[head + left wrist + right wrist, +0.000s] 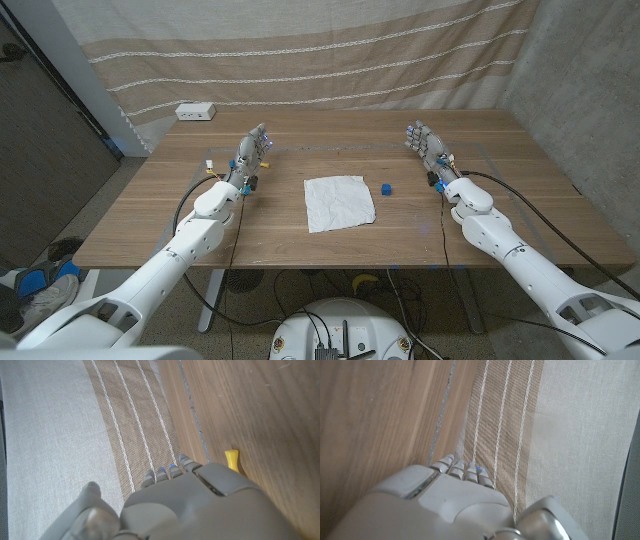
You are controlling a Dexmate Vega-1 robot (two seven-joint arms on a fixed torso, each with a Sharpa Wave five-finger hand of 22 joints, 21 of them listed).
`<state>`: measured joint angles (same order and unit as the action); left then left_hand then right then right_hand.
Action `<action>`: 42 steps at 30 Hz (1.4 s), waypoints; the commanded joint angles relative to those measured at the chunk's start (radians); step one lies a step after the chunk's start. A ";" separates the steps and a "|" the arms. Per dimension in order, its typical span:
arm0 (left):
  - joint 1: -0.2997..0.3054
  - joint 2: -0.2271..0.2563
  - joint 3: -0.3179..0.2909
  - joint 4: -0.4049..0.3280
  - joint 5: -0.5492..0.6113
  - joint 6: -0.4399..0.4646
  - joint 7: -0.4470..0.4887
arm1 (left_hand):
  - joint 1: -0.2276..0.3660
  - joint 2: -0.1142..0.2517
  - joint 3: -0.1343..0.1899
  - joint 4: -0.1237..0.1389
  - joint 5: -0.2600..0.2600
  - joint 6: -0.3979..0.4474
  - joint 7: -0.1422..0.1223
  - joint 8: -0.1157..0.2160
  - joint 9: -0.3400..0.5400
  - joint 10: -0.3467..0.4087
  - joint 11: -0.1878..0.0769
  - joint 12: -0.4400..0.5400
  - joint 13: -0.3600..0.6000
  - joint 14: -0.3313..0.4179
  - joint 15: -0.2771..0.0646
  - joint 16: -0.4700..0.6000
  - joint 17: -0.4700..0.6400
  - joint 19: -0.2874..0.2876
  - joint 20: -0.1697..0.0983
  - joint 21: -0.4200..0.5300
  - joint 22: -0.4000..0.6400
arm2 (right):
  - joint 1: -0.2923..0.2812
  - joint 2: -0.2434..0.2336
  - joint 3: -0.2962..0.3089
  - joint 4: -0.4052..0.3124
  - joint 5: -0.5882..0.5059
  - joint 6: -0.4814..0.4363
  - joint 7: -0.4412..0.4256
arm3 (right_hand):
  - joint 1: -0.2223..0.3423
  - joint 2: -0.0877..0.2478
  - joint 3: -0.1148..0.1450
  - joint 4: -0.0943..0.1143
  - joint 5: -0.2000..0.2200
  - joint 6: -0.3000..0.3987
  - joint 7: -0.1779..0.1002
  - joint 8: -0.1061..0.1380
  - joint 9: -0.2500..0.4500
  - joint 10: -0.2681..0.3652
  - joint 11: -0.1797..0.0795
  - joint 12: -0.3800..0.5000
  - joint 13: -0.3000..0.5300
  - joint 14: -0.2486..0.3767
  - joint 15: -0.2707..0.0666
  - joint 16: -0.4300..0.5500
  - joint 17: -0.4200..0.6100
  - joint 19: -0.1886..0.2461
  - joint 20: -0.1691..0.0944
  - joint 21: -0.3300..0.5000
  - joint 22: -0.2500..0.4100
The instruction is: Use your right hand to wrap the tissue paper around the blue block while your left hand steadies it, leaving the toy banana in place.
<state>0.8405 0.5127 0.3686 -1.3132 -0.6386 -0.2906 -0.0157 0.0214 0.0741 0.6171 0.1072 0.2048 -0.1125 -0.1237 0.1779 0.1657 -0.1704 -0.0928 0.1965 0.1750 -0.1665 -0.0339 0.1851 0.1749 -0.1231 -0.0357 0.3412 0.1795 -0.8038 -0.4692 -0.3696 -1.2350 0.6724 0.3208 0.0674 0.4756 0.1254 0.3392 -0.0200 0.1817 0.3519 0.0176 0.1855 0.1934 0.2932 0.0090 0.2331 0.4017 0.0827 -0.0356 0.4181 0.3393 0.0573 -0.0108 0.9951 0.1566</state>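
A crumpled white tissue paper point(339, 203) lies spread out at the middle of the wooden table point(500, 215). A small blue block point(386, 188) sits just to its right, apart from it. My left hand point(252, 152) stands at the tissue's far left, fingers straight and apart, holding nothing. My right hand point(425, 143) stands right of and beyond the block, also open and touching nothing. A yellow tip of the toy banana point(231, 458) pokes out beside my left hand point(200, 505) on the wood. My right hand point(440, 505) points toward the curtain.
A white box point(195, 112) lies at the table's far left corner. A striped beige curtain point(320, 50) hangs behind the table. Bare wood lies between tissue and front edge.
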 commanded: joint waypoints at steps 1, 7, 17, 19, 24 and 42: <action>-0.020 -0.022 0.010 0.022 0.023 -0.026 0.013 | 0.010 0.059 0.007 -0.006 0.004 0.000 -0.009 0.004 0.004 -0.013 0.001 0.002 0.004 -0.045 -0.077 0.001 0.001 -0.002 -0.091 0.003 0.004 | 0.030 0.023 0.016 0.059 0.035 0.018 0.035 | 0.013 0.004 0.008 -0.007 0.007 0.006 0.000 0.006 0.003 0.007 0.004 0.002 -0.003 0.010 -0.020 0.002 -0.003 0.012 -0.001 0.019 0.005; -0.034 -0.024 0.022 0.029 0.068 -0.063 0.024 | 0.013 0.056 0.007 -0.013 0.004 0.004 -0.022 0.004 0.004 -0.006 -0.001 0.005 0.003 -0.037 -0.080 0.002 0.000 0.003 -0.089 0.002 0.004 | 0.059 0.034 0.013 0.102 0.018 0.047 0.042 | 0.010 0.003 0.012 -0.014 0.009 0.002 0.004 0.005 0.000 0.005 0.006 -0.005 -0.014 0.012 -0.008 -0.005 -0.011 0.015 0.001 0.008 0.004; -0.010 -0.027 0.027 0.013 0.118 -0.081 0.092 | 0.025 0.042 0.009 -0.043 -0.001 0.048 -0.043 0.013 0.004 0.031 0.006 0.013 0.003 0.004 -0.081 0.008 -0.003 0.040 -0.073 0.007 0.003 | 0.063 0.024 -0.014 0.096 -0.052 0.040 -0.018 | 0.033 -0.003 0.022 -0.060 0.020 0.015 0.020 0.010 -0.005 0.027 0.028 -0.008 -0.041 0.045 0.030 0.001 -0.024 0.029 0.036 -0.019 0.006; -0.002 -0.026 0.029 0.006 0.143 -0.093 0.117 | 0.028 0.040 0.010 -0.051 -0.003 0.057 -0.045 0.014 0.004 0.041 0.009 0.015 0.003 0.013 -0.080 0.009 -0.003 0.051 -0.066 0.009 0.003 | 0.052 0.009 -0.022 0.066 -0.089 0.033 -0.061 | 0.039 -0.006 0.023 -0.073 0.024 0.021 0.027 0.012 -0.005 0.035 0.036 -0.008 -0.048 0.066 0.042 0.010 -0.024 0.035 0.044 -0.026 0.007; 0.015 -0.018 0.027 -0.016 0.164 -0.091 0.146 | 0.036 0.039 0.014 -0.069 -0.005 0.081 -0.046 0.015 0.004 0.059 0.016 0.017 0.003 0.040 -0.076 0.011 -0.004 0.072 -0.045 0.012 0.003 | 0.025 -0.028 -0.041 -0.008 -0.185 0.016 -0.159 | 0.046 -0.006 0.026 -0.090 0.030 0.031 0.033 0.016 -0.004 0.049 0.039 -0.005 -0.057 0.094 0.040 0.024 -0.020 0.044 0.060 -0.037 0.008; 0.013 -0.010 0.034 -0.007 0.176 -0.089 0.133 | 0.040 0.036 0.019 -0.094 -0.010 0.120 -0.040 0.016 0.004 0.090 0.032 0.019 0.004 0.078 -0.069 0.012 -0.002 0.111 -0.010 0.019 0.005 | -0.088 -0.190 -0.054 -0.318 -0.410 -0.189 -0.348 | 0.074 -0.011 0.036 -0.128 0.042 0.044 0.029 0.021 -0.002 0.075 0.032 0.003 -0.067 0.129 0.028 0.044 -0.013 0.066 0.060 -0.051 0.011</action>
<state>0.8589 0.5019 0.3962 -1.3327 -0.4709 -0.3749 0.1244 0.0506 0.0871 0.6343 0.0205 0.1992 -0.0005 -0.1653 0.1888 0.1653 -0.0855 -0.0621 0.2130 0.1746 -0.0937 -0.0346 0.1897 0.1723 -0.0197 -0.0351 0.3564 0.1792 -0.8366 -0.5745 -0.4146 -1.3942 0.3974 0.2575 -0.1721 0.5401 0.1213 0.3714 -0.1381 0.2186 0.3859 0.0516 0.2003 0.1887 0.3557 0.0393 0.2274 0.3338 0.1993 -0.0096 0.4521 0.3229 0.1179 0.0500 0.9484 0.1656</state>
